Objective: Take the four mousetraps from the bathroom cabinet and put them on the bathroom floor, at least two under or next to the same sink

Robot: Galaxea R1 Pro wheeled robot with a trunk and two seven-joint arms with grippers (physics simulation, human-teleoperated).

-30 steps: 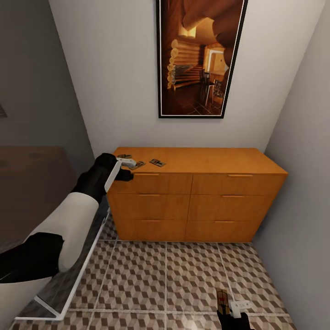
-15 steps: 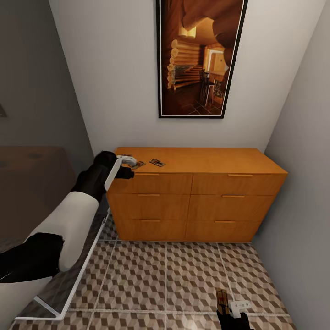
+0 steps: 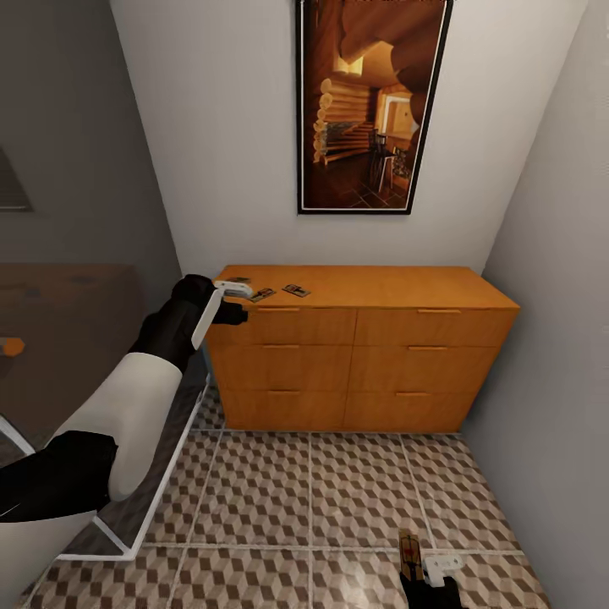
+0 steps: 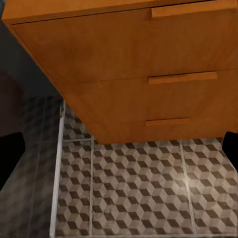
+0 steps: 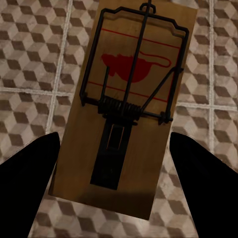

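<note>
At the cabinet's (image 3: 355, 338) left corner, the left gripper (image 3: 230, 293) is hovering by three traps (image 3: 295, 290); I cannot tell its jaw state. The right gripper (image 3: 427, 568) is pinching a trap (image 5: 126, 106) over the floor (image 3: 338, 491). Reaching risks nudging those small brown slabs with wire bars off the edge.

Head high; wrists near, share floor (image 3: 338, 491).
</note>
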